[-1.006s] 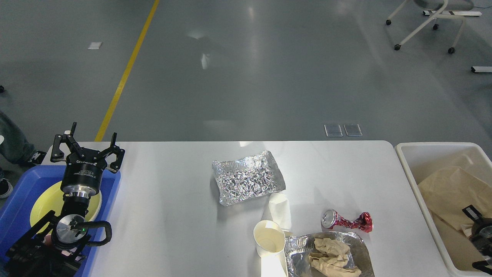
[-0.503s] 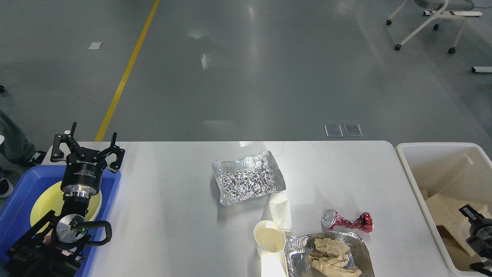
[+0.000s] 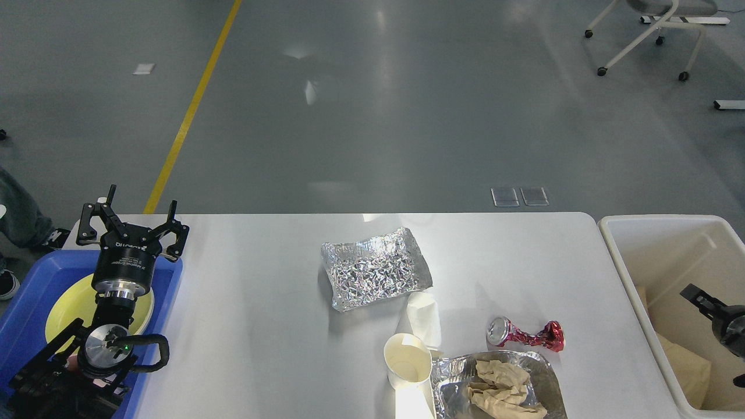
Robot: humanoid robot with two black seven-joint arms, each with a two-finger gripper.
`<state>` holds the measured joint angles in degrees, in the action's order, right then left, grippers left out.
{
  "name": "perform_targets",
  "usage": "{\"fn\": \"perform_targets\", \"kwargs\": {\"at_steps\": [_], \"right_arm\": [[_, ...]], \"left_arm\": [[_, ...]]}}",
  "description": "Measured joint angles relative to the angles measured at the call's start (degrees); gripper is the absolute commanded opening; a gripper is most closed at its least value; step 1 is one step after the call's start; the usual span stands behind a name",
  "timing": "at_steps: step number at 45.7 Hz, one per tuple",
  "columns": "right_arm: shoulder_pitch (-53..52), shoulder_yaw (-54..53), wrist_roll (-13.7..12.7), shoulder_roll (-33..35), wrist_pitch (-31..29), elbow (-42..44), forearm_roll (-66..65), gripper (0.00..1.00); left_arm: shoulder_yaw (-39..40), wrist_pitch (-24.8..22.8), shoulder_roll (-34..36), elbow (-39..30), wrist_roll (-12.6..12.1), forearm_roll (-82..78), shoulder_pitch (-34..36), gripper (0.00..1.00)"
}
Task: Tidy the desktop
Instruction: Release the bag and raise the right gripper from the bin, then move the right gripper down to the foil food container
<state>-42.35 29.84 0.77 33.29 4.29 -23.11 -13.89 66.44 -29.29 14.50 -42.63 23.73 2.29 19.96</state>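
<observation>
So the white bench [image 3: 262, 326] fills the middle, carrying a crumpled foil sheet [image 3: 375, 275], a paper cup [image 3: 407, 361], a crushed red can [image 3: 525, 334] and a foil tray [image 3: 495, 381] of wadded brown paper [image 3: 503, 387]. Left claw [image 3: 132, 218] hovers with fingers spread over the blue tray [image 3: 26, 314] holding a yellow plate [image 3: 73, 302]. Right claw [image 3: 707, 304] sits over the cream bin [image 3: 634, 233], cut off at the edge, so can't tell whether it's apart or together.

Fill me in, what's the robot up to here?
It is clearing trash off the desktop. The right gripper is over the bin, where brown paper lies at the bottom; its fingers can't be made out. The left gripper hangs open over the blue tray with the yellow plate. A foil sheet, paper cup, crushed can and a foil tray of crumpled paper remain.
</observation>
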Motion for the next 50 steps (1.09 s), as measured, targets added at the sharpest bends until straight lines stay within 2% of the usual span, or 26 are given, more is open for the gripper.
{"fn": "perform_targets", "kwargs": {"at_steps": [5,11,21,27,40,44,50], "right_arm": [[-7.3,3.4,-1.0,3.6,-5.6,-5.8,-6.1,1.00],[-18.6,12.8,-1.2,6.1,-12.9,-12.6,-8.6,1.00],[-42.2,33.6,-1.3,5.6,-21.2,-29.3,-8.6,1.00],[-57.0,40.8,-1.3,4.7,-26.0,-39.6,-6.2,1.00],[-79.5,47.3,-1.3,-4.4,-42.4,-52.7,2.9,1.00],[-83.5,47.5,-1.2,-7.2,-44.9,-56.4,3.3,1.00],[-89.1,46.8,-1.3,-11.9,-45.7,-63.7,3.3,1.00]], "left_arm": [[0.0,0.0,0.0,0.0,0.0,0.0,0.0,0.97],[0.0,0.0,0.0,0.0,-0.1,0.0,0.1,0.97],[0.0,0.0,0.0,0.0,-0.1,0.0,0.1,0.97],[0.0,0.0,0.0,0.0,-0.1,0.0,0.1,0.97],[0.0,0.0,0.0,0.0,0.0,0.0,0.0,0.97],[0.0,0.0,0.0,0.0,0.0,0.0,0.0,0.97],[0.0,0.0,0.0,0.0,0.0,0.0,0.0,0.97]]}}
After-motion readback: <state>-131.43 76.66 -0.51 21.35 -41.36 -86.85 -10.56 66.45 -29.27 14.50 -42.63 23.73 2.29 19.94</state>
